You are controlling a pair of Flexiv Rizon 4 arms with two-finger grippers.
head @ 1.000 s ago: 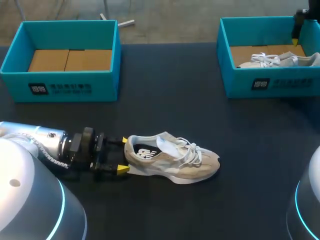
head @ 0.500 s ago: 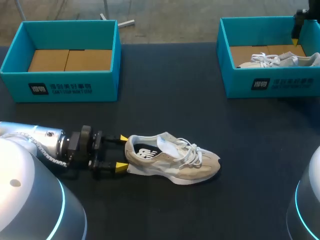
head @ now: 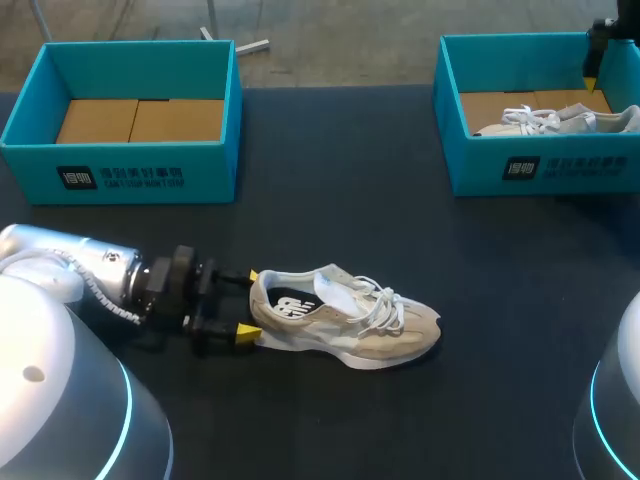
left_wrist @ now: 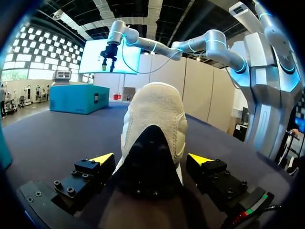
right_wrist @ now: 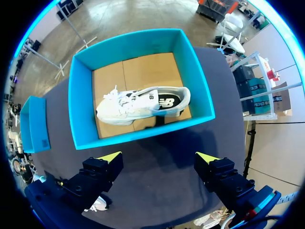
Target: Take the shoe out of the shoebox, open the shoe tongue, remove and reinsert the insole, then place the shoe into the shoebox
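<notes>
Near edge first, lower left of the frame: the left arm (head: 90,275) lay low over the dark desk (head: 330,200). Its left pincer (head: 250,305) stood wide, one yellow tip on each side of the heel of the beige lace-up sneaker (head: 345,315). From the wrist, that heel sat squarely between the fingers (left_wrist: 95,167), with a sliver of gap showing on both sides, so there was no grip on it. The sneaker rested on its sole at the lower middle of the frame, on the desk and outside both boxes. Its toe pointed right, and the dark insole (head: 290,303) was visible through the opening.

Farther back, upper left, the open teal cardboard shoebox (head: 140,175) showed only its brown floor. Upper right, a second teal shoebox (head: 540,165) held a pale grey-white sneaker (head: 560,120). Over that box hung the right pincer (right_wrist: 158,157), fingers spread wide and nothing between them, the boxed sneaker lying well ahead of its tips.
</notes>
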